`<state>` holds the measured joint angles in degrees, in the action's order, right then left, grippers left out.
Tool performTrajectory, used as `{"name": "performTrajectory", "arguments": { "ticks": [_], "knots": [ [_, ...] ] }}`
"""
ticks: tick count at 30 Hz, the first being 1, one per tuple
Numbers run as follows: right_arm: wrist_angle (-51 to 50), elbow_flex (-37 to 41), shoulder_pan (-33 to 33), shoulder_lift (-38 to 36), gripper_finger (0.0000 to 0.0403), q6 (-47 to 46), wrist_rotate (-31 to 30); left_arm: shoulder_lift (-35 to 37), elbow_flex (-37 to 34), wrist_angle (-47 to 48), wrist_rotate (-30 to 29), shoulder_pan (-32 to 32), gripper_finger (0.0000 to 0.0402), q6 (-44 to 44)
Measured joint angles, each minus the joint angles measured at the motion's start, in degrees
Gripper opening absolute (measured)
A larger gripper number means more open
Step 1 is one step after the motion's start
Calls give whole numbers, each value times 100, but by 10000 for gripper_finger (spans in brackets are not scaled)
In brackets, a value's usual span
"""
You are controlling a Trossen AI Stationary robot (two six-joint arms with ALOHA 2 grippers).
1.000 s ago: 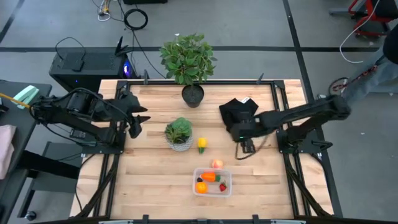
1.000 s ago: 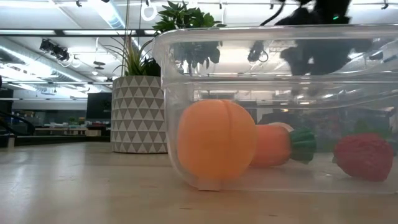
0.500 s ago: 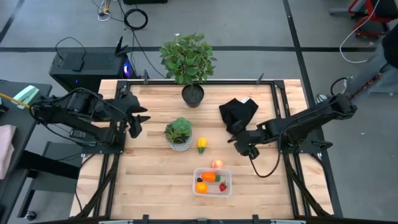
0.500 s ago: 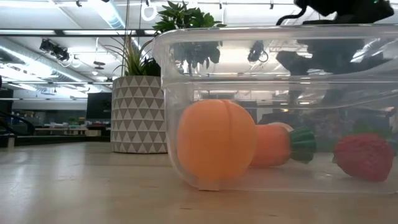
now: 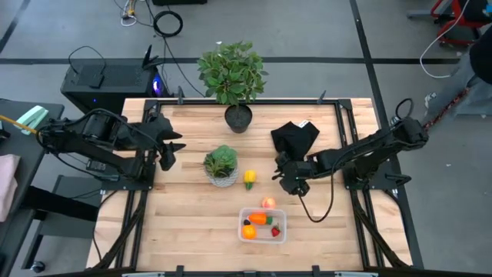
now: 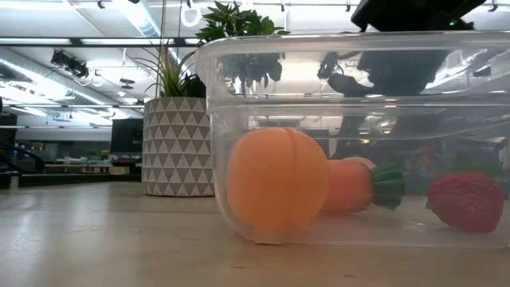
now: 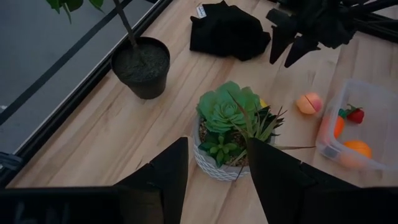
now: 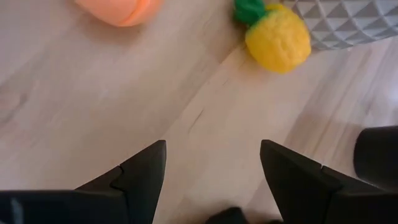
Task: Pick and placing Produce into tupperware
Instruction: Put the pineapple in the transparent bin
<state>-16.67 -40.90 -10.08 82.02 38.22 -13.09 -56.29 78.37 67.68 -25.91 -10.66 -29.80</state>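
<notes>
The clear tupperware (image 5: 262, 225) stands near the table's near edge and holds the orange carrot (image 5: 257, 218), the orange ball (image 6: 277, 190) and the red strawberry (image 6: 466, 199). The peach-coloured piece (image 5: 267, 203) lies on the table just beyond the tupperware's far wall. The yellow piece (image 5: 250, 178) lies beside the white pot. My right gripper (image 5: 283, 183) is open and hovers right of the yellow piece, with both the yellow piece (image 8: 277, 36) and the peach-coloured piece (image 8: 118, 9) ahead of its fingers. My left gripper (image 5: 167, 156) is open and waits at the table's left edge.
A succulent in a white patterned pot (image 5: 222, 167) stands mid-table, left of the yellow piece. A tall plant in a black pot (image 5: 237, 117) stands at the far edge. A black cloth (image 5: 295, 138) lies behind my right gripper. Bare wood stretches left of the tupperware.
My right gripper has moved from beside the black cloth toward the table's left and a little nearer, closing on the yellow and peach-coloured pieces. Its cable now loops toward the near edge. Nothing else has moved.
</notes>
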Motion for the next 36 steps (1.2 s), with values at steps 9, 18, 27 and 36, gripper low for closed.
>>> {"name": "performTrajectory", "arguments": {
  "ticks": [9, 18, 27, 36],
  "knots": [
    [221, -1015, 340, 675, 268, 799, 331, 0, 0, 1, 0, 0, 172, -8],
    [-275, -1801, 666, 1465, 268, 1241, 892, 0, 0, 4, 0, -2, 173, -208],
    [-272, -2090, 846, 1591, 274, 1109, 1475, 0, 0, 41, 2, -1, 174, -212],
    [-391, -2091, 891, 1709, 312, 937, 1612, 0, 0, 56, 1, -2, 173, -210]
  ]
}}
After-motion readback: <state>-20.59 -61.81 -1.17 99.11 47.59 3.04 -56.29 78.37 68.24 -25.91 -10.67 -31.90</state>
